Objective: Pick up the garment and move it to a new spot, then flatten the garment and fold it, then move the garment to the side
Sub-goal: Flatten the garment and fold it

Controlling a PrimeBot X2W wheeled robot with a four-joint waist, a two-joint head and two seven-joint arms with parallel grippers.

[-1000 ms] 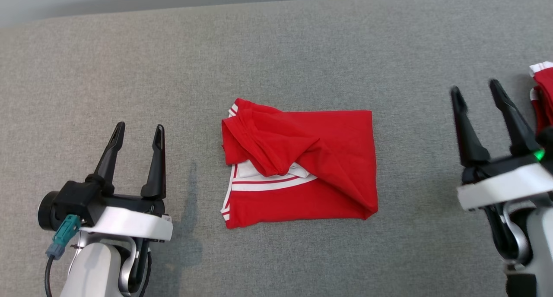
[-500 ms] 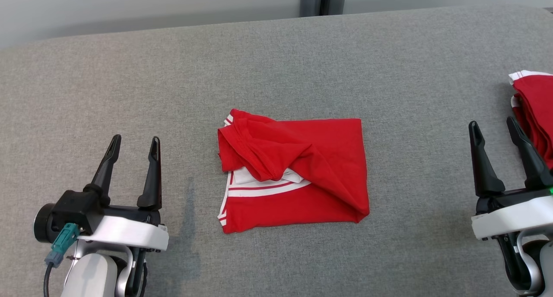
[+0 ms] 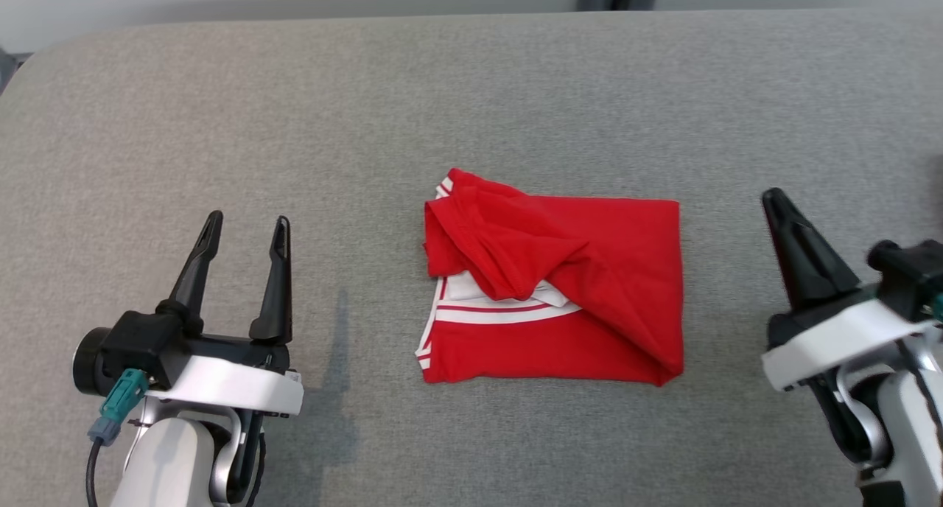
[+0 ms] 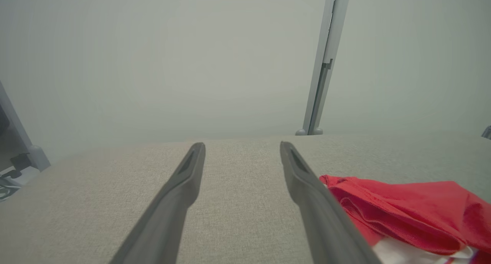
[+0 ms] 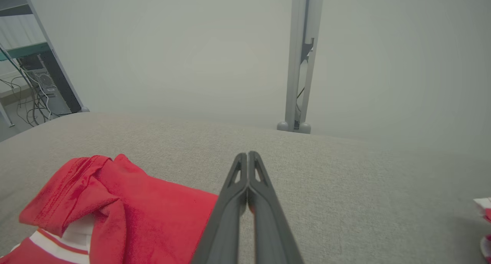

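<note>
The garment (image 3: 560, 286) is a red shirt with white stripes, folded into a rough rectangle in the middle of the grey table (image 3: 471, 102). A loose red flap lies bunched over its upper left. My left gripper (image 3: 247, 227) hovers open to the garment's left, holding nothing. In the left wrist view the garment (image 4: 406, 214) lies just right of the left gripper (image 4: 241, 147). My right gripper (image 3: 775, 201) stands to the garment's right, shut and empty. The right wrist view has the right gripper (image 5: 247, 156) with fingers pressed together, beside the garment (image 5: 126, 214) at lower left.
A bit of another red and white cloth (image 5: 485, 214) lies at the far right of the table. A grey post (image 5: 301, 60) rises behind the table's far edge against a pale wall. Cables and a frame (image 5: 34, 83) stand beyond the table's left corner.
The right gripper has closed from open to shut. The head camera has turned, so the whole picture has shifted right and the second red cloth has left the head view.
</note>
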